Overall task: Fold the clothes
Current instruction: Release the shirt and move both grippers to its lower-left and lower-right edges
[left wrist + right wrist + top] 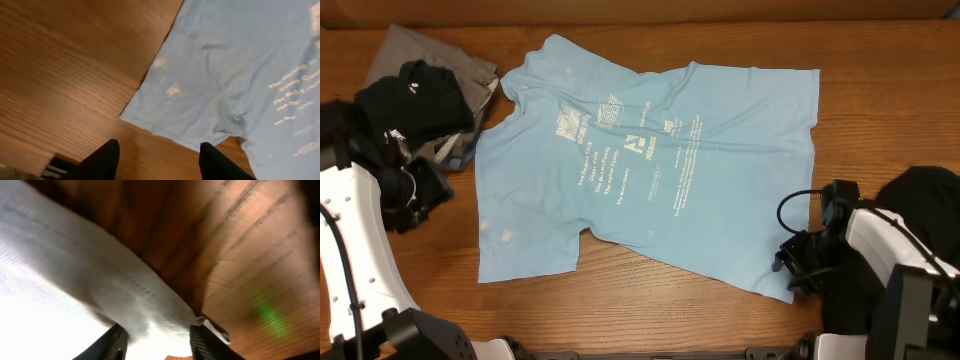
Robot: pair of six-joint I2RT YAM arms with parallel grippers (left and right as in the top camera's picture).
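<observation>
A large light blue T-shirt (pixel 650 150) with pale printed text lies spread flat on the wooden table. My left gripper (pixel 432 190) is open and empty over bare wood, left of the shirt's lower sleeve. In the left wrist view its fingers (pixel 160 157) sit just short of the sleeve's hem (pixel 190 100). My right gripper (pixel 788 268) is at the shirt's bottom right corner. In the right wrist view its fingers (pixel 161 341) are apart with the shirt's hem corner (pixel 150 310) lying between them. Black shirts lie at the upper left (pixel 415 100) and at the right (pixel 925 205).
The black shirt at the upper left rests on a grey garment (pixel 430 50). The black garment at the right lies under and beside my right arm (pixel 895 250). The table's front edge (pixel 650 335) runs just below the blue shirt.
</observation>
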